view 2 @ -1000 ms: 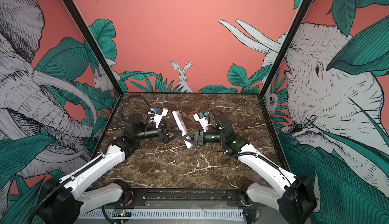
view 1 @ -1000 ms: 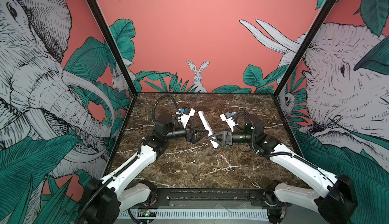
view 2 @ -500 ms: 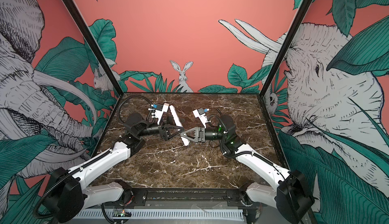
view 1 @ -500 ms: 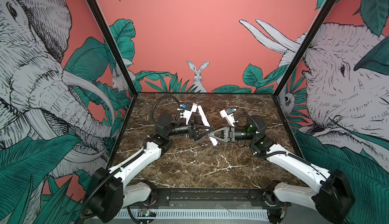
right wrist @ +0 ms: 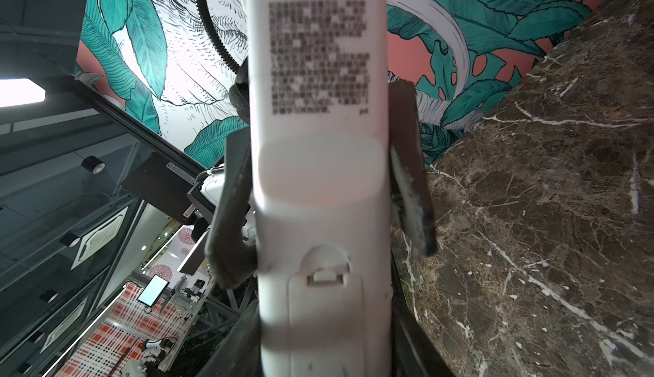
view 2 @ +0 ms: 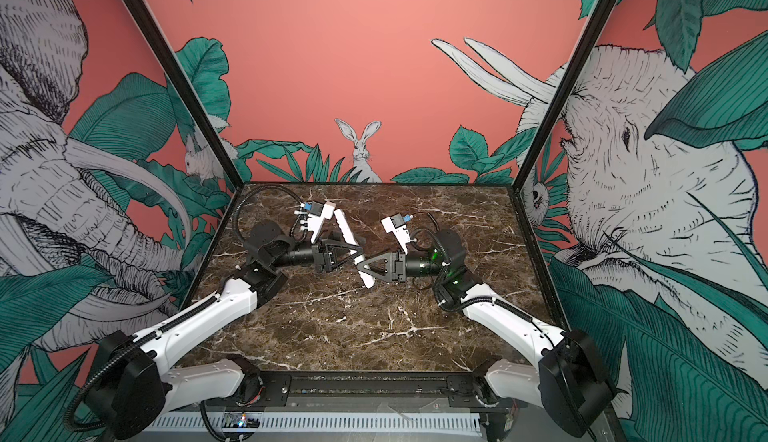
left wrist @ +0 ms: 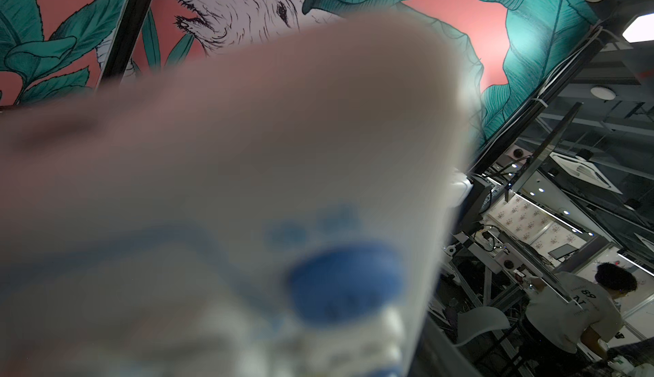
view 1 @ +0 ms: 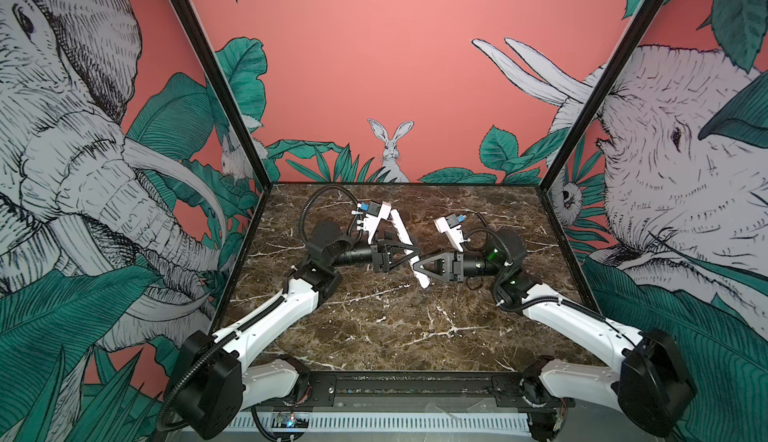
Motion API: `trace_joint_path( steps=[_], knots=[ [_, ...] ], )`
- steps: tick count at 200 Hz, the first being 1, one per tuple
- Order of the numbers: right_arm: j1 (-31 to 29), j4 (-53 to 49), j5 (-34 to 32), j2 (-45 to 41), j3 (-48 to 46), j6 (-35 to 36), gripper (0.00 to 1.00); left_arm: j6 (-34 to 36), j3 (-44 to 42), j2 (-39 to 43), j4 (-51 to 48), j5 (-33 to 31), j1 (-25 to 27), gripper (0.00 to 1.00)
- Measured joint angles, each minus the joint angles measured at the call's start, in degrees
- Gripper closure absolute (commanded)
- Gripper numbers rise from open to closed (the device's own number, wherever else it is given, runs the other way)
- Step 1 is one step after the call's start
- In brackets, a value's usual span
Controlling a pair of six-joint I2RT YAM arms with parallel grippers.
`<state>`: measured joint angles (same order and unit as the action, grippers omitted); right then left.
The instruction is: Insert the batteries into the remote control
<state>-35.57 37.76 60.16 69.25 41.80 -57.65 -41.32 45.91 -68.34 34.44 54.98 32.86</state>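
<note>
The remote control [view 1: 401,228] [view 2: 345,228] is a slim white bar held tilted above the table between both arms. Its back [right wrist: 318,180] faces the right wrist camera, with a printed label and a latched cover [right wrist: 325,322]. Its button face [left wrist: 247,180] fills the left wrist view as a blur. My left gripper [view 1: 411,251] [view 2: 357,251] straddles its middle, fingers [right wrist: 231,216] against both long edges. My right gripper [view 1: 417,271] [view 2: 362,269] flanks the lower end, and I cannot make out whether it still presses. The batteries are out of view.
The brown marble table [view 1: 374,328] lies under both arms, closed in by patterned walls on three sides. A black rail [view 1: 407,386] runs along the front edge. The marble [right wrist: 531,216] passes close beside the remote in the right wrist view.
My left gripper has moved in from wide open and narrowed around the remote's middle. The right arm has levelled out, keeping the remote's lower end between its jaws.
</note>
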Motion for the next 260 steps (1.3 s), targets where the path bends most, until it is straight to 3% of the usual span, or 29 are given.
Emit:
trace_joint_path(
  steps=[29,39,56,84,116,130,179,260],
  knots=[
    [0.50,-8.90,-2.25,-0.39,-0.22,4.85,0.23,7.19,3.32,0.00,-11.45,-3.28,0.15,0.60],
    [0.92,-14.75,-2.99,-0.92,0.04,8.48,0.15,9.44,4.07,-0.02,-14.71,-4.94,-0.02,0.61],
    [1.09,-26.16,-5.97,-1.92,1.42,15.30,0.09,11.78,5.16,-0.42,-20.24,-7.67,-1.09,0.62],
    [1.09,-44.50,-17.46,-3.72,4.85,26.73,0.06,16.24,10.27,-5.35,-32.15,-14.34,-1.79,0.63],
    [1.09,-56.74,-31.32,-7.04,4.63,33.97,0.05,18.82,18.71,-16.63,-46.12,-23.04,-1.40,0.67],
    [1.09,-59.36,-35.47,-8.33,3.54,35.52,0.01,18.88,23.30,-22.71,-52.17,-26.86,-1.11,0.67],
    [1.09,-64.00,-43.17,-14.10,-2.43,37.86,0.01,19.43,42.10,-42.29,-71.58,-39.47,1.44,0.67],
    [1.09,-66.90,-46.27,-24.15,-8.74,39.23,0.01,23.37,69.09,-62.71,-89.66,-45.27,3.08,0.64]
  ],
)
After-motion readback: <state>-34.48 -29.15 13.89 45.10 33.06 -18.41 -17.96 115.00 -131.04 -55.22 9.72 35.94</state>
